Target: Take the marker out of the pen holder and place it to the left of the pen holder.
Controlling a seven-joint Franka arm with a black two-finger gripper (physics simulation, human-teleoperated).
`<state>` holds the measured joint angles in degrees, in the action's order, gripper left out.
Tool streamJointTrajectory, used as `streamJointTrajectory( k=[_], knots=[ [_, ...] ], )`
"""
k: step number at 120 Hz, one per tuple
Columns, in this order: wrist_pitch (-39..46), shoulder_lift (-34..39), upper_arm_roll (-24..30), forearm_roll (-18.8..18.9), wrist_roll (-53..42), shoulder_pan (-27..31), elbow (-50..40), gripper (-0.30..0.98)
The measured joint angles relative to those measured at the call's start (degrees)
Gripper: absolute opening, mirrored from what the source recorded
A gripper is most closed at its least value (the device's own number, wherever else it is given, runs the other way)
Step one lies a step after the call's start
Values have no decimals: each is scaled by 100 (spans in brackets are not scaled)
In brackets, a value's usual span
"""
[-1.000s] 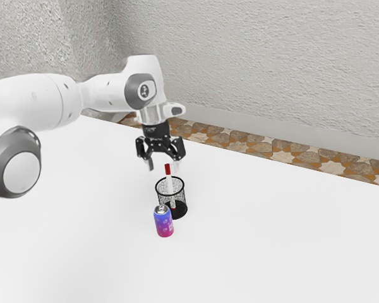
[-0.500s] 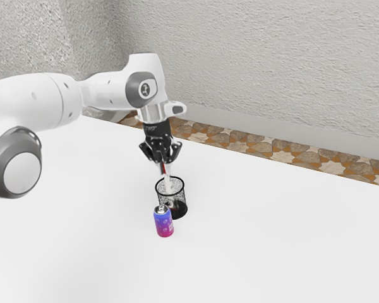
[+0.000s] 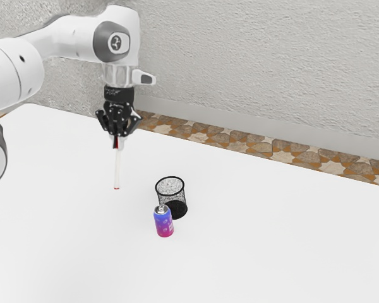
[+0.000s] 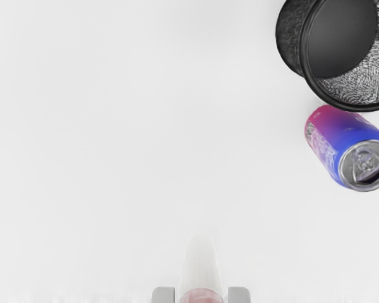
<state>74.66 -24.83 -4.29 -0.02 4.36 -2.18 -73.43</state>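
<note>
Your hand (image 3: 118,142) is pinching the marker (image 3: 117,167) near its red end, fingers closed in on it from both sides. Clock faces below are read on the exterior view, 12 at its top edge.

Marker: out of the pen holder (image 3: 172,201), hanging close to upright, red end up in the grip, white body down, small red tip at 6 o'clock. You have it at about 10 o'clock from the pen holder, well apart from it. Can't tell you how much room is under the tip.

Pen holder: black mesh, round, standing upright on the surface (image 3: 271,240), mouth up. In the wrist view you look in over its rim at the dark base.

Can (image 3: 164,223): upright, blue up top fading to pink at the bottom, between 6 and 7 o'clock from the pen holder, just beside it. Can't call contact between them.

Arm (image 3: 69,38) reaches the hand from 10 o'clock. Patterned floor (image 3: 271,149) and pale wall (image 3: 259,69) sit beyond the surface, toward 1 o'clock.
</note>
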Motion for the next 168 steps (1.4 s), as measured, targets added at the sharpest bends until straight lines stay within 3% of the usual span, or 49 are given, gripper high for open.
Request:
streamJointTrajectory(
  k=[32,69,89,103,129,140,147,160,168],
  knots=[
    [-1311,-1380,-359,271,199,10,400,-10],
    [-2017,-2411,-374,318,379,228,1536,-9],
    [-2092,-2500,-368,258,451,269,1556,28],
    [-1900,-2445,-335,150,506,309,1510,45],
    [-1291,-1607,-92,-100,587,293,1461,60],
    [-605,56,101,-66,598,264,-249,63],
    [-214,829,220,7,579,242,-769,64],
    [278,1443,303,58,536,191,-987,66],
    [476,1652,65,71,511,-98,-1019,67]
  ],
)
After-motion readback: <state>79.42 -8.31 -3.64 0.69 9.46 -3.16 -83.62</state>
